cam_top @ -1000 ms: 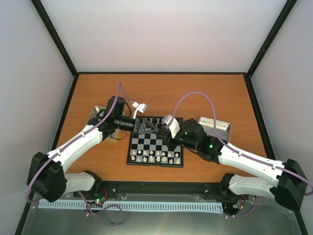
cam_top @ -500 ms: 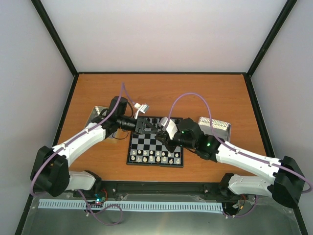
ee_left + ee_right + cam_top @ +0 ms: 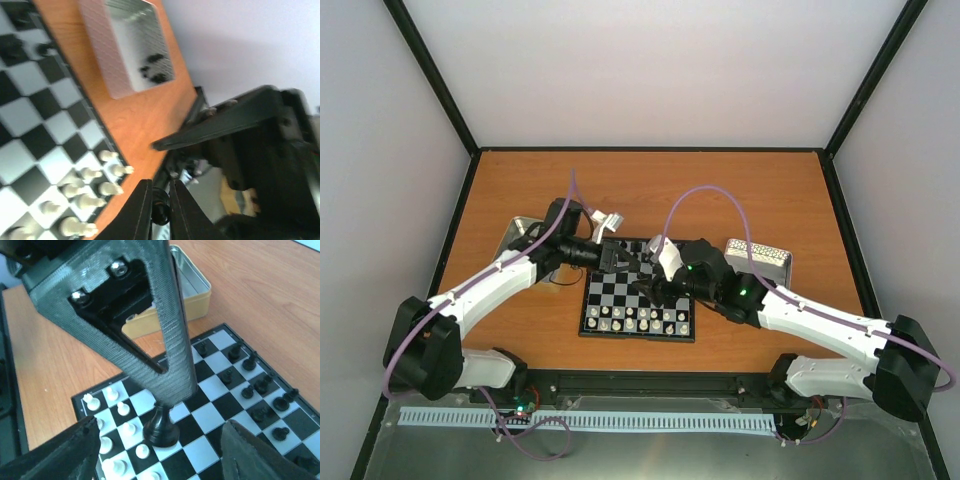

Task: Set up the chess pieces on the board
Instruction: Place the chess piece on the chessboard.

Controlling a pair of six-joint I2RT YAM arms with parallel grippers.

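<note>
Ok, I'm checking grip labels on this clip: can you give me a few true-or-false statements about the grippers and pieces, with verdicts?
1. The left gripper is shut on a black piece. True.
2. The right gripper is clamped on a white pawn. False: its fingers stand wide apart and hold nothing.
3. White pieces stand on the board rows nearest the arm bases. True.
4. The right-hand tray holds white pieces. False: a few dark pieces lie in it.
</note>
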